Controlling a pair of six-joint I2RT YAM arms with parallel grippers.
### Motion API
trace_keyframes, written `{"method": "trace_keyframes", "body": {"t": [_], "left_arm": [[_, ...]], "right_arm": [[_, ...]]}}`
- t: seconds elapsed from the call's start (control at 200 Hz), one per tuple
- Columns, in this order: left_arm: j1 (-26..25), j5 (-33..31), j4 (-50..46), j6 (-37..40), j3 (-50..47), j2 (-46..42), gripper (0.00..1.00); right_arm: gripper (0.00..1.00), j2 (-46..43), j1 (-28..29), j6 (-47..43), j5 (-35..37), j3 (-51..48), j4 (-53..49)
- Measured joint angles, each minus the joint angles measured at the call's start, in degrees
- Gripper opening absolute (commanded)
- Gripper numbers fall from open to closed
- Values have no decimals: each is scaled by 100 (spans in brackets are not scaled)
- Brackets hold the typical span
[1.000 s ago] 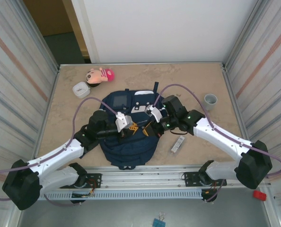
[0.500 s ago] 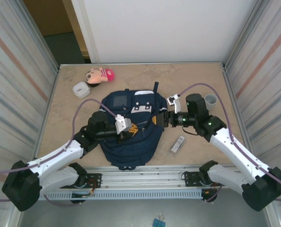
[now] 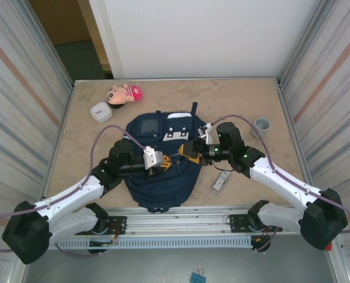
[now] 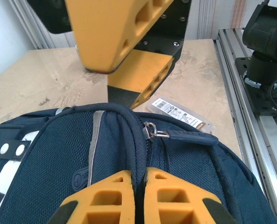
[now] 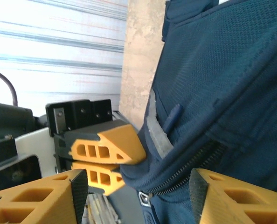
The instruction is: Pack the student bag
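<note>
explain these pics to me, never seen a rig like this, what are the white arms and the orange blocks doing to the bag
Two white robot arms, a left arm and a right arm, are bolted at the near edge of a table. The overhead picture looks down from behind them. The other two come from a camera on each wrist, so the orange blocks at the bottom are that arm's own fingers. On the table lie a navy student bag, a plush doll, a small white tub, a grey cup and a flat clear packet. The left fingers are shut, pinching a ridge of bag fabric beside the zip. The right fingers stand open by the zip, holding nothing.
</note>
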Motion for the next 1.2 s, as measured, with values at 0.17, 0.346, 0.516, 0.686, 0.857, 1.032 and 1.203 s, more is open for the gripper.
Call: {"method": "trace_keyframes", "body": {"t": [0.17, 0.346, 0.516, 0.686, 0.857, 1.032, 1.203], "left_arm": [[0, 15, -44, 144, 0, 0, 0], [-24, 28, -120, 275, 2, 4, 1], [-197, -149, -315, 398, 63, 13, 4], [-579, -815, -702, 295, 205, 2, 28], [-994, -1521, -1434, -772, 535, -345, 41], [-1502, -2645, -2109, -2813, 857, -1097, 50], [-2380, -3934, -3239, -5073, 1325, -1220, 51]], "right_arm": [[58, 149, 9, 247, 20, -24, 195], [62, 299, 31, 658, 20, -98, 498], [28, 376, 68, 1097, 140, -197, 684], [0, 350, 72, 1451, 352, -428, 741], [0, 133, 109, 1552, 643, -520, 752], [0, 22, 149, 1552, 826, -520, 656], [0, 17, 258, 1550, 933, -520, 634]]}}
